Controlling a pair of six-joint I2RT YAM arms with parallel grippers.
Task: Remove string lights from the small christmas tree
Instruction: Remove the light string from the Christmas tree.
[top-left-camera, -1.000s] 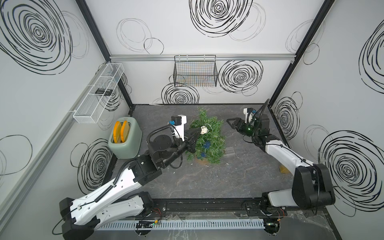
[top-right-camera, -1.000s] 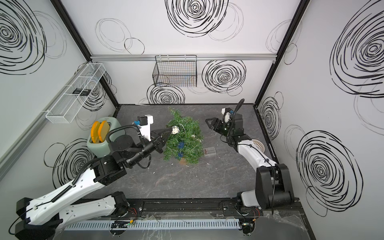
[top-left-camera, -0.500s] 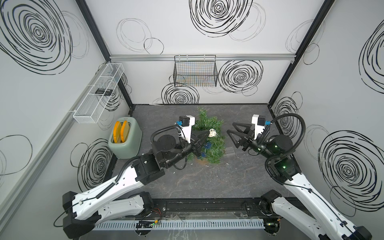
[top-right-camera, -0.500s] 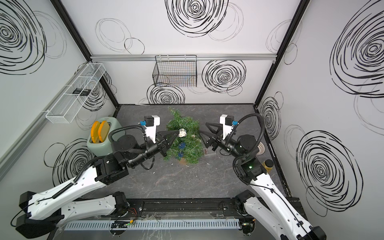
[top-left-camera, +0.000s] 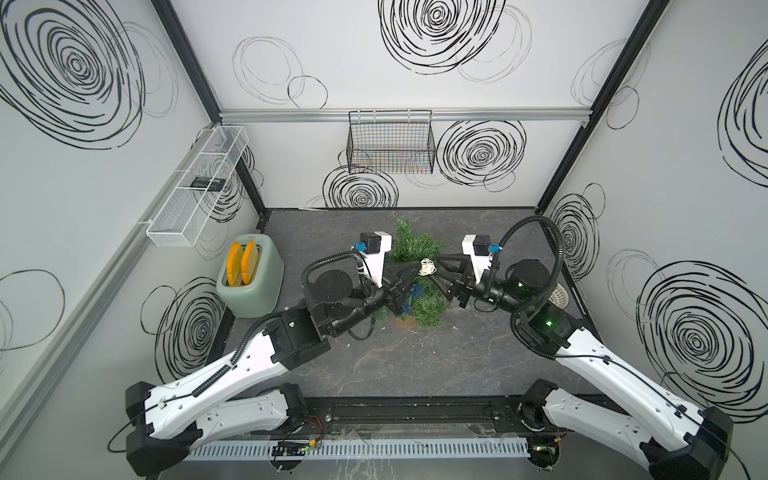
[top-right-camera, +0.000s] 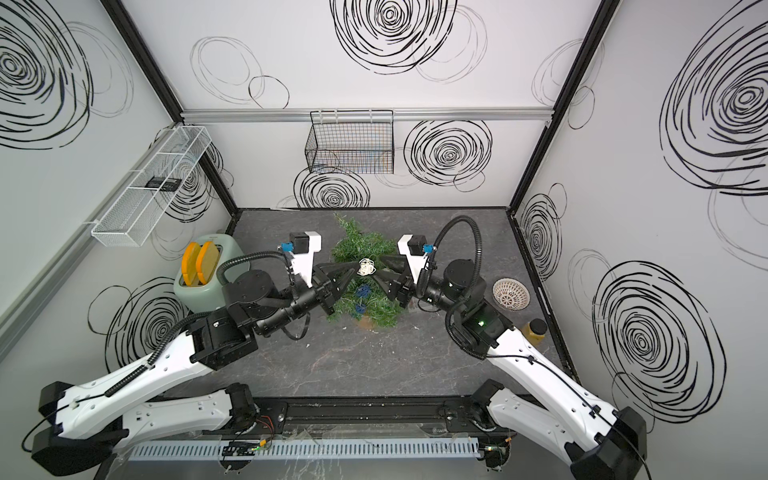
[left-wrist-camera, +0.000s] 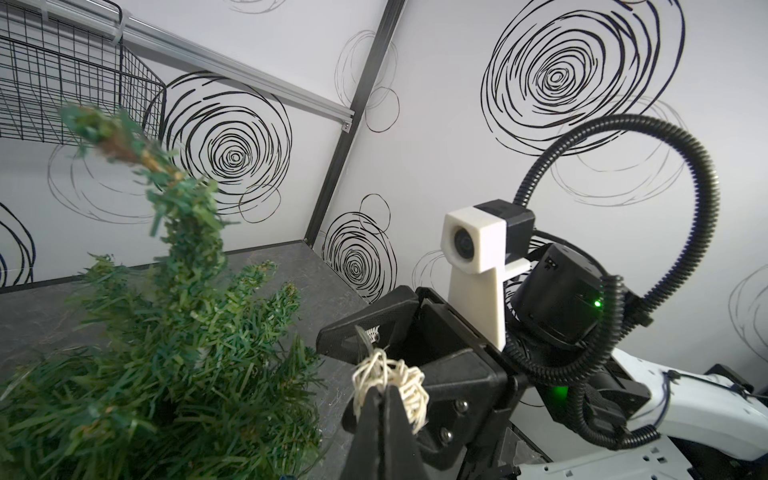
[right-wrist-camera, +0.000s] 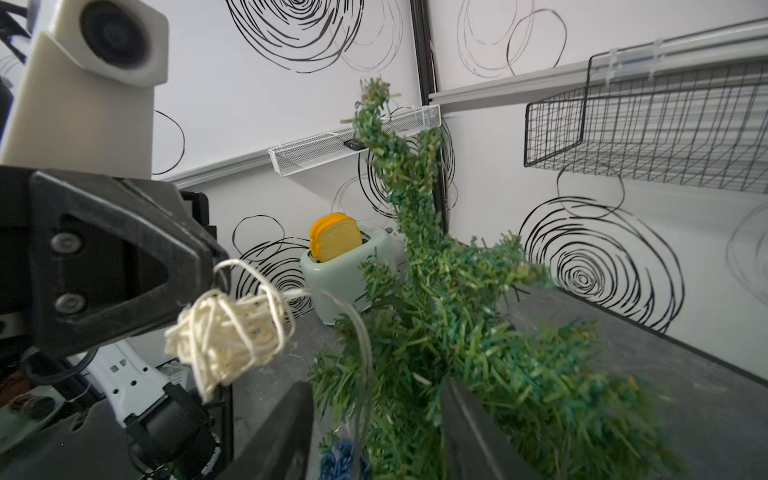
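Though released at the right jaws, beside the small christmas tree (top-left-camera: 415, 249), clenched at the left jaws: grasping a cream ball (left-wrist-camera: 390, 376) of the string lights (top-left-camera: 427, 267) just beside that tree's upper branches.

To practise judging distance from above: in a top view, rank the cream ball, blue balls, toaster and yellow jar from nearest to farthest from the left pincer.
1. Cream ball: at the tip of the left pincer.
2. Blue balls: close by, in the tree.
3. Toaster: by the left wall.
4. Yellow jar: by the right wall, farthest.
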